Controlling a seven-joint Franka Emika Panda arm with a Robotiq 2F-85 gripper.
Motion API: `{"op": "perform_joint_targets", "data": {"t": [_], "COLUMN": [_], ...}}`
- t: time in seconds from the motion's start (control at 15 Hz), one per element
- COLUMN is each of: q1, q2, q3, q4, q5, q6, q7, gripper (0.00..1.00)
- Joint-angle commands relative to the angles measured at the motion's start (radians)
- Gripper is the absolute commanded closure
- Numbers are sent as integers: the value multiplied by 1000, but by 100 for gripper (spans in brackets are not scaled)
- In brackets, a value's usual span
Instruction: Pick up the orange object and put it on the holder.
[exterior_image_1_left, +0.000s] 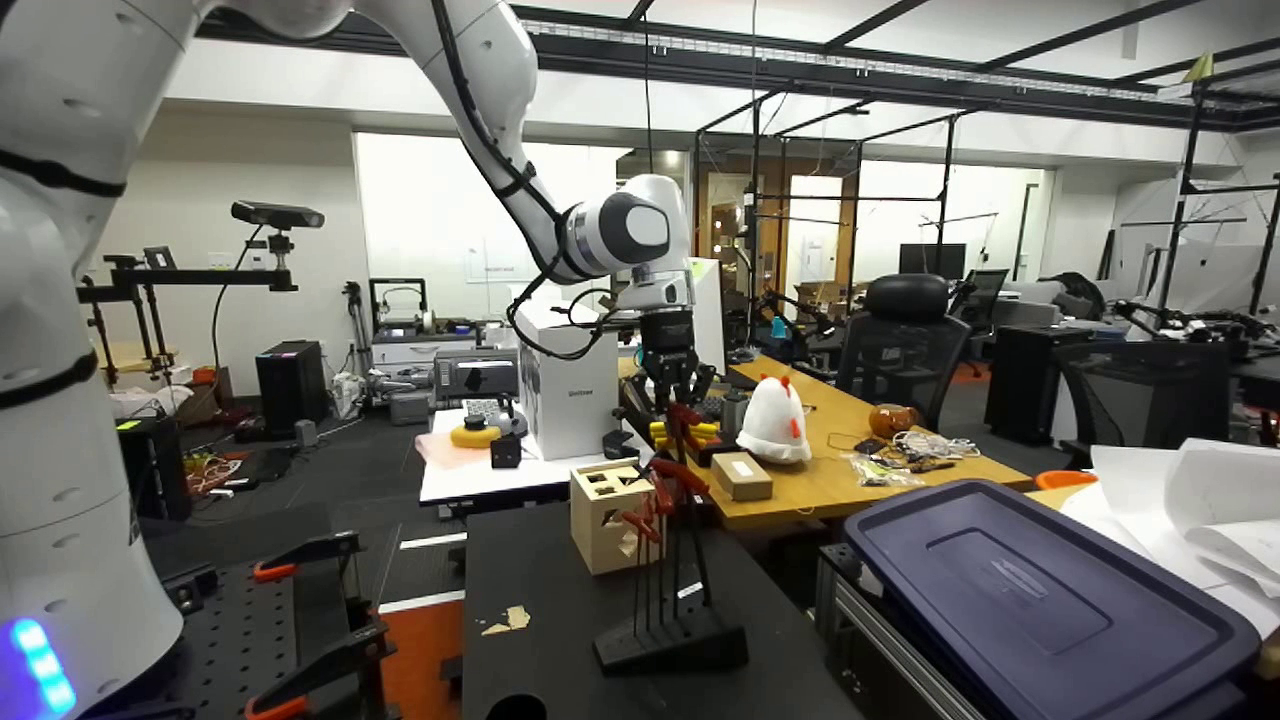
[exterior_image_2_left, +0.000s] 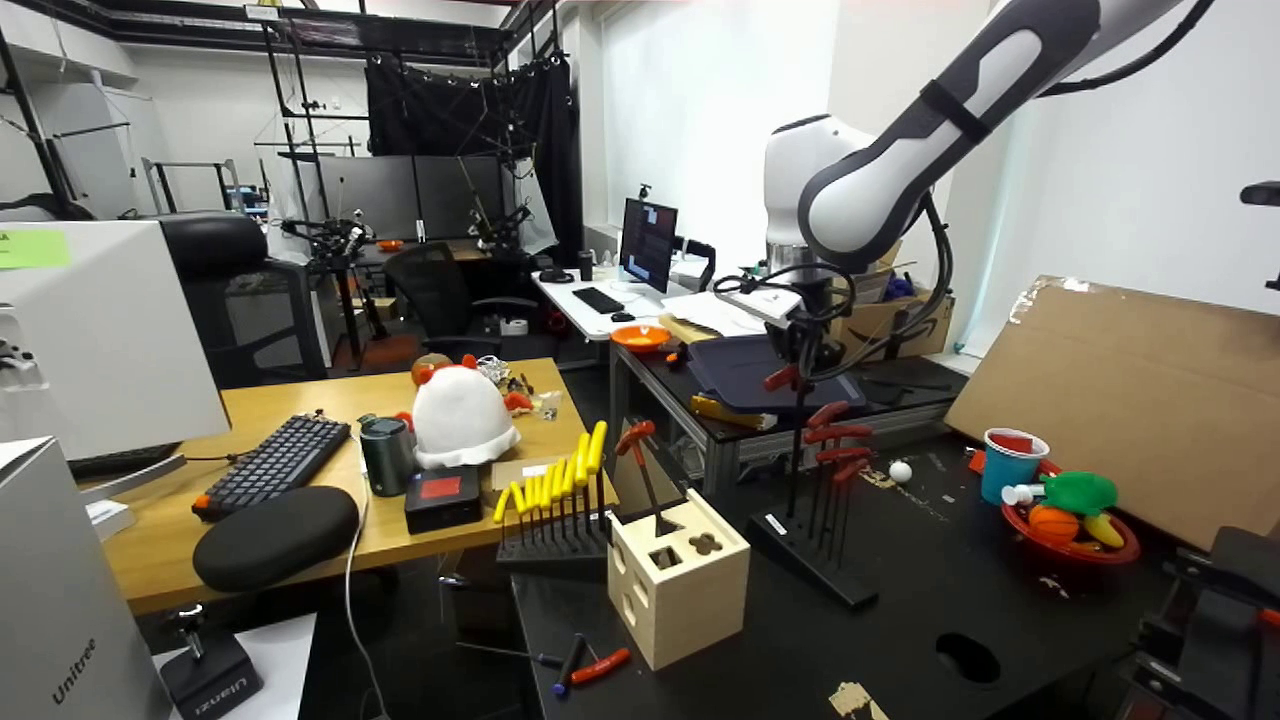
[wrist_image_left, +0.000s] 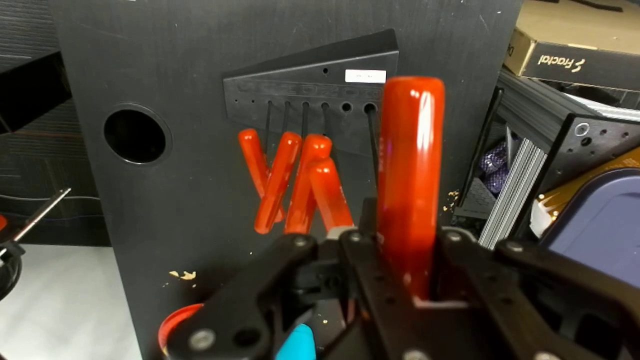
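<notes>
while the gripper (wrist_image_left: 407, 240) clasps the orange-handled tool (wrist_image_left: 412, 150), the tool's shaft runs down to the black stand (wrist_image_left: 290, 82) by the white label (wrist_image_left: 365, 76), and a pale wooden block (exterior_image_2_left: 700, 605) sits near the stand in both exterior views.

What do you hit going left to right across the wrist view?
Metal rod → round table hole → four smaller orange-red handles → large orange-red handle held in the gripper → purple lid, cut off by the right edge.
</notes>
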Motion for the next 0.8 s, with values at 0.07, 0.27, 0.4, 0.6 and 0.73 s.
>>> {"op": "perform_joint_targets", "data": {"t": [0.07,0.27,0.4,0.6,0.73], "q1": [10,17,25,38,44], "q2": [1,3,-3,-12,-15], "q3": [-3,2,3,2,2], "q4": [8,9,5,0,-2], "q5": [43,57,60,57,55], "q6": [23,12,5,-7,-8], "q7": [-6,-8,-7,-2,-1], "gripper": [95,95,95,95,95]}}
